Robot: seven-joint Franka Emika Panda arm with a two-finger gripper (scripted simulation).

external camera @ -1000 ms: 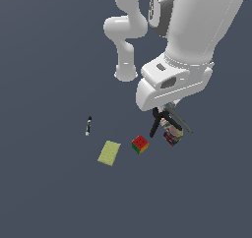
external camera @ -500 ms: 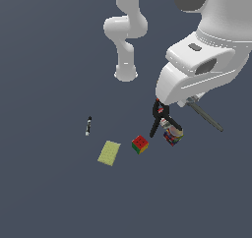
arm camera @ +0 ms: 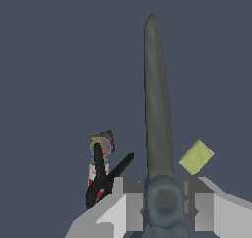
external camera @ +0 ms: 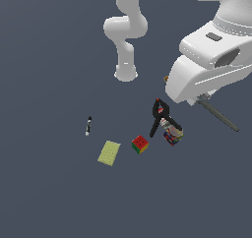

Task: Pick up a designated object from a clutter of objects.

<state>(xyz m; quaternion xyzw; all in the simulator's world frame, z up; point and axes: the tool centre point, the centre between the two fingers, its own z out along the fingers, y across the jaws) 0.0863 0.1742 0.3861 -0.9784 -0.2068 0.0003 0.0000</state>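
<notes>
Most of the job done: scissors (arm camera: 158, 109) clamped in the closed gripper (arm camera: 163, 202), raised clear above the clamp (external camera: 161, 116), container (external camera: 172, 133), cube (external camera: 140, 144). Only holding steady left, apparently.

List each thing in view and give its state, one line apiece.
scissors: blades closed, held in the gripper, off the floor
gripper: shut on the scissors
clamp: propped on the container
container: lying tipped
cube: resting free
yellow-green rectangle: lying flat
marker: lying flat, capped

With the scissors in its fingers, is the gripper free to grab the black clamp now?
Probably not: the gripper is shut on the scissors, lifted apart from the black clamp lying against the colourful container.
</notes>
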